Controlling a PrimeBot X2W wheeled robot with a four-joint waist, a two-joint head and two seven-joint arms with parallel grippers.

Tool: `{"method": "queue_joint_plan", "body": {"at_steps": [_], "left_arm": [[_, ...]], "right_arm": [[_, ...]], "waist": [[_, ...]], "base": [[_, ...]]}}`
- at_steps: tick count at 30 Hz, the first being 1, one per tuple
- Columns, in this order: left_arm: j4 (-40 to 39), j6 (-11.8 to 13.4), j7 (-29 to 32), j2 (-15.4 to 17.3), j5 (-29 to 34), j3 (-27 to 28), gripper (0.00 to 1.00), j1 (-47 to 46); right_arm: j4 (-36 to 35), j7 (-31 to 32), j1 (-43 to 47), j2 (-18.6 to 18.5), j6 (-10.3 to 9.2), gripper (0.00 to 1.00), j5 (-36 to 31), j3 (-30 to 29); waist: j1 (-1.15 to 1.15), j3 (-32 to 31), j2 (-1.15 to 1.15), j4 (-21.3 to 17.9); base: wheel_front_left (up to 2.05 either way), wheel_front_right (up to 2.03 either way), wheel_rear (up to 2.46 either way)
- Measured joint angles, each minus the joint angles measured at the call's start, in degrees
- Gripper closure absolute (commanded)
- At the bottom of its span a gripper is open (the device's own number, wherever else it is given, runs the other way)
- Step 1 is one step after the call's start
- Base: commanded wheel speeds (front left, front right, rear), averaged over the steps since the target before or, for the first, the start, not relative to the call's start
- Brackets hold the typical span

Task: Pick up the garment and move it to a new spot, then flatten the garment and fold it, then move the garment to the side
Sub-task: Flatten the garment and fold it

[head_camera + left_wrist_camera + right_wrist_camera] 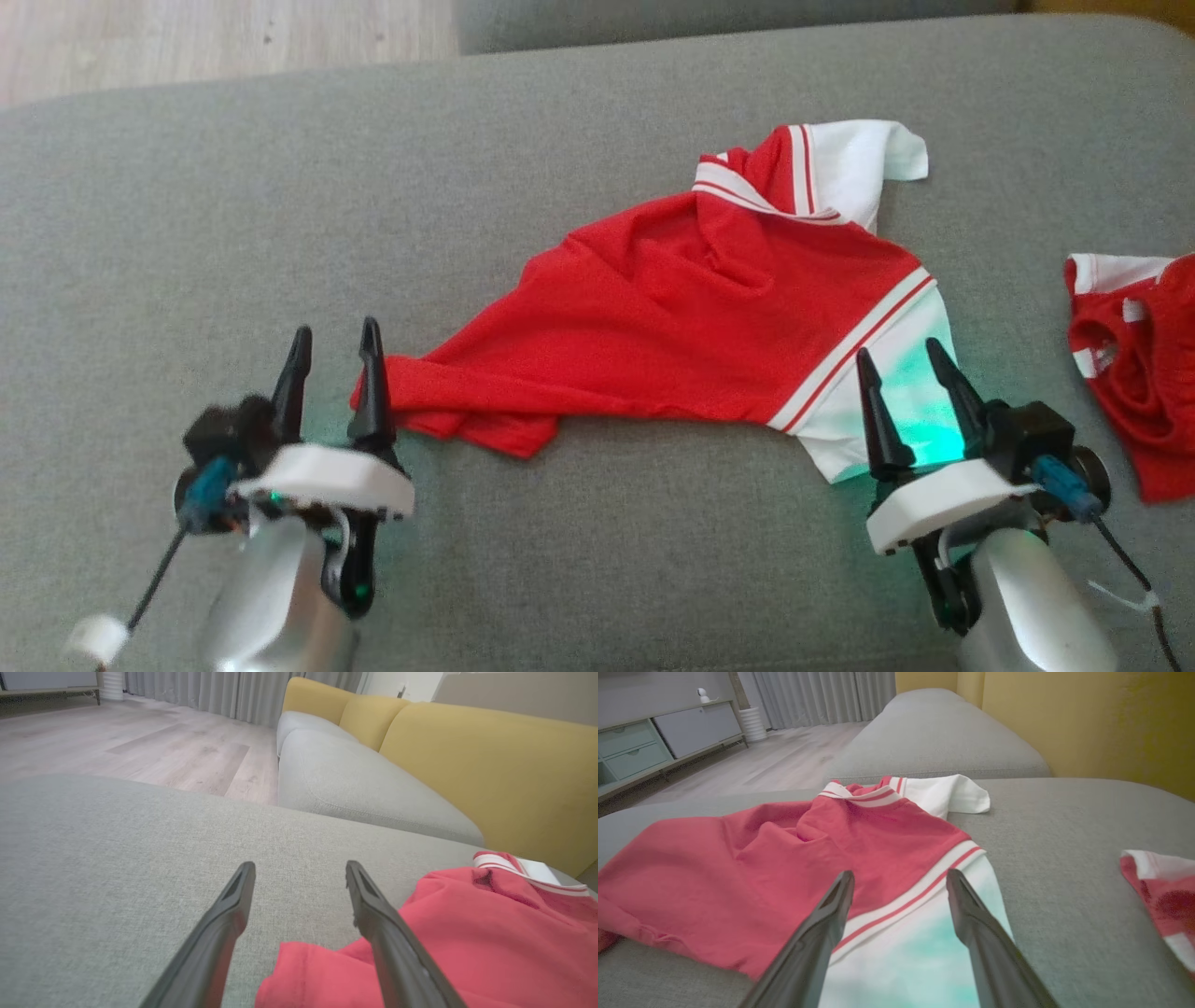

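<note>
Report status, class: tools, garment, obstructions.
Left tool open at garment edge. Right tool open over its white sleeve. Garment rumpled, unfolded. Second garment lies right, apart.

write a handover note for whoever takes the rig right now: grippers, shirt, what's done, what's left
Left gripper: open, holding nothing, at the red left end of the shirt.
Right gripper: open, holding nothing, over the white sleeve.
Shirt: lies loosely spread across the grey cushion, wrinkled, with its left end bunched. A second garment lies to its right, apart from it.
Done: shirt laid out on the cushion; whether this is its new spot cannot be told.
Left: flatten, fold, move it aside.
</note>
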Motion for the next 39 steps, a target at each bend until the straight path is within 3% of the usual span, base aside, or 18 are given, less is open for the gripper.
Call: {"method": "queue_joint_plan", "body": {"at_steps": [7,11,23,25,30,34,36,39], "left_arm": [[16.02,-1.04,2.88,1.35,-0.07,-2.63,0.00,-8.65],[21.13,-1.07,3.36,2.08,-0.98,-4.09,0.00,-10.85],[22.16,-1.07,3.03,2.16,-9.26,-14.63,0.02,-11.12],[22.18,-1.07,2.68,2.49,-10.03,-16.16,0.18,-11.06],[21.91,-1.07,1.43,3.47,-11.79,-18.90,0.34,-11.05],[20.60,-1.49,0.85,4.46,-12.38,-19.67,0.71,-11.06],[18.49,-1.49,0.47,5.05,-12.36,-19.50,1.00,-11.07],[13.63,-1.49,0.43,6.23,-11.82,-19.33,1.00,-11.12]], "right_arm": [[0.88,0.00,-0.71,0.11,0.00,0.00,0.23,0.84],[1.08,0.00,-0.71,0.11,0.00,0.00,0.23,0.62],[1.51,0.00,-0.71,0.11,-0.01,0.00,0.26,0.87],[1.71,0.00,-0.71,0.11,0.00,0.00,0.35,1.00],[2.38,0.00,-0.71,0.11,0.00,0.00,0.43,1.60],[3.19,0.00,-0.71,0.11,0.00,0.00,0.92,2.11],[3.37,0.00,-0.71,0.11,0.00,0.00,0.99,2.14],[3.76,0.00,-0.71,0.11,0.00,0.00,1.85,2.10]], "waist": [[0.00,2.05,0.00,-0.73],[0.00,2.49,0.00,-0.99],[-0.01,2.33,0.00,0.20],[-0.01,2.21,0.00,0.31],[0.00,2.03,0.00,0.25],[-0.01,1.88,0.00,0.04],[0.00,1.83,0.00,0.01],[0.00,1.83,0.00,0.07]], "base": [[0.00,0.00,0.00],[0.00,0.00,0.00],[0.00,0.00,0.00],[0.00,0.00,0.00],[0.00,0.00,0.00],[0.00,0.00,0.00],[0.00,0.00,0.00],[0.00,0.00,0.00]]}}
